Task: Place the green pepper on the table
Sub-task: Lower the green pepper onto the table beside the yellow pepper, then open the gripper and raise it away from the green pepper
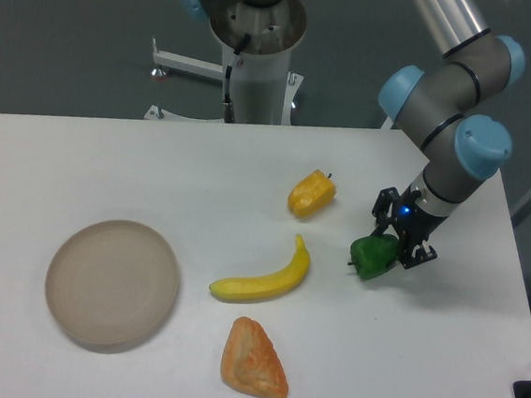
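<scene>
Black jaws of the gripper [391,249] are closed on the green pepper [373,256], one finger showing on its right side and the other mostly hidden behind it. That pepper is small, glossy and dark green, and it sits low over the table [81,162] toward the right edge, roughly midway between the far and near edges; whether its underside touches the white surface or hangs just above cannot be told from this view. A small blue light glows on the gripper body just above the pepper. The grey arm [450,94], with pale blue joint caps, reaches down to it from the upper right, and its base column [257,57] stands at the far edge near the middle. A yellow-orange pepper [311,194] lies on the table just left of and beyond the green one, apart from it. A yellow banana [262,279] lies near the centre, curving from lower left up to the right, its tip near the green pepper but not touching. An orange wedge-shaped toy food piece [253,360] rests close to the near edge below the banana. A round beige plate [112,283] sits toward the near left corner, well apart from everything else.
</scene>
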